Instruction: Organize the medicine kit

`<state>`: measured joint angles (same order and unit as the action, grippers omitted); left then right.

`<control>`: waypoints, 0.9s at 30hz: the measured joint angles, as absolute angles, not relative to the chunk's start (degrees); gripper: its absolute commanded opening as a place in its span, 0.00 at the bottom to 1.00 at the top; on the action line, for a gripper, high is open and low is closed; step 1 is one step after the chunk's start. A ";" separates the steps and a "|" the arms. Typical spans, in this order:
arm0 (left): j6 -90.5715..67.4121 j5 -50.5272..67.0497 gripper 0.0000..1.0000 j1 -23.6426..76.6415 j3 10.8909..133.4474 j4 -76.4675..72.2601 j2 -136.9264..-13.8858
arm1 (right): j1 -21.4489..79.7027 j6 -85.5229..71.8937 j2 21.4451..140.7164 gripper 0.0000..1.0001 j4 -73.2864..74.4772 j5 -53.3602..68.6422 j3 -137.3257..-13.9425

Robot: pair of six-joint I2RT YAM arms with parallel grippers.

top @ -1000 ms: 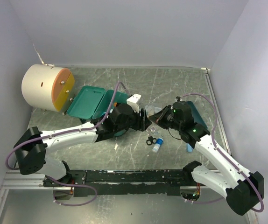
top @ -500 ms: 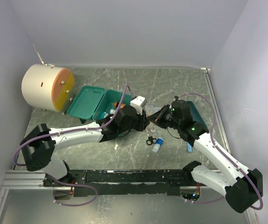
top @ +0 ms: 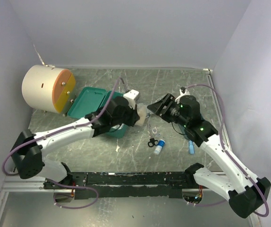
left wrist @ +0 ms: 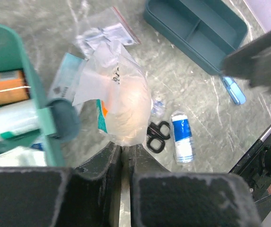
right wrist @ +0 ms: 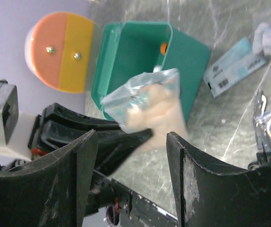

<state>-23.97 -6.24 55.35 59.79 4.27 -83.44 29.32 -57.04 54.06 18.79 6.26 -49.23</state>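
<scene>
Handover above the grey marbled surface: the left gripper is pressed together on the film edge of a clear bag of pale fluffy wadding, cotton by the look of it; the right gripper faces it with fingers spread wide, holding nothing. The medicine kit lies open at the left-centre of the surface; its lid is thrown back toward the cream cylinder, and its body sits under the left wrist with an orange packet inside.

The kit looks like stiff, light, smooth plastic that is likely to skid if nudged; its hinged lid would probably flop, so a side wall or the rim of the body seems the safer hold. The bag looks soft, squashy and slick, with nothing in it to break; a pinch on the loose film suits it, though it may snag on the kit's rim.

Scissors, a blue-labelled bottle and a divided tray lie loose nearby.
</scene>
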 measured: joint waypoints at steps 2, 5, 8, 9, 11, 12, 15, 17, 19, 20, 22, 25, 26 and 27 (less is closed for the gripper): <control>-22.76 -4.49 0.13 52.93 61.39 8.64 -81.14 | 29.32 -55.57 52.71 0.60 18.76 4.60 -50.15; -20.95 -2.39 0.11 48.95 63.59 14.55 -77.19 | 29.32 -53.65 51.07 0.60 18.94 2.24 -50.83; -18.57 -1.28 0.11 44.40 65.19 20.64 -72.79 | 29.32 -52.45 51.03 0.60 19.66 0.56 -50.85; -17.87 -1.41 0.12 43.48 65.52 22.17 -71.77 | 29.32 -52.25 51.20 0.60 19.88 0.27 -50.81; -16.23 -2.04 0.12 41.17 66.08 25.50 -69.93 | 29.32 -51.79 51.70 0.60 20.03 -0.19 -50.54; -15.42 -2.11 0.12 40.32 66.08 26.94 -69.25 | 29.32 -51.64 52.05 0.60 20.05 -0.32 -50.33; -13.39 -1.83 0.12 37.93 66.06 30.74 -68.97 | 29.32 -51.27 53.82 0.57 20.25 -0.40 -49.87; -12.21 -0.93 0.12 36.64 66.02 31.97 -69.78 | 29.32 -50.96 55.16 0.56 20.36 -0.38 -49.76; -10.85 0.97 0.13 34.85 65.93 32.69 -71.50 | 29.32 -50.61 56.47 0.56 20.36 -0.32 -49.45; -10.28 2.02 0.13 34.06 65.93 32.93 -72.77 | 29.32 -50.50 56.88 0.56 20.32 -0.25 -49.19; -9.19 4.19 0.14 33.10 65.95 33.54 -75.88 | 29.32 -50.43 57.54 0.55 19.92 -0.12 -48.42; -8.01 7.53 0.15 32.40 66.00 35.59 -81.19 | 29.32 -50.43 58.33 0.55 19.44 0.30 -47.75; -7.81 8.73 0.15 32.38 66.00 36.29 -82.65 | 29.32 -50.43 58.54 0.55 19.11 0.51 -47.59; -7.57 10.04 0.16 32.40 66.00 36.99 -84.01 | 29.32 -50.46 58.74 0.55 18.76 0.67 -47.51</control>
<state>-7.57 10.04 32.40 66.00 36.99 -84.01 29.32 -50.46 58.74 18.76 0.67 -47.51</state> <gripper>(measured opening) 0.151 0.552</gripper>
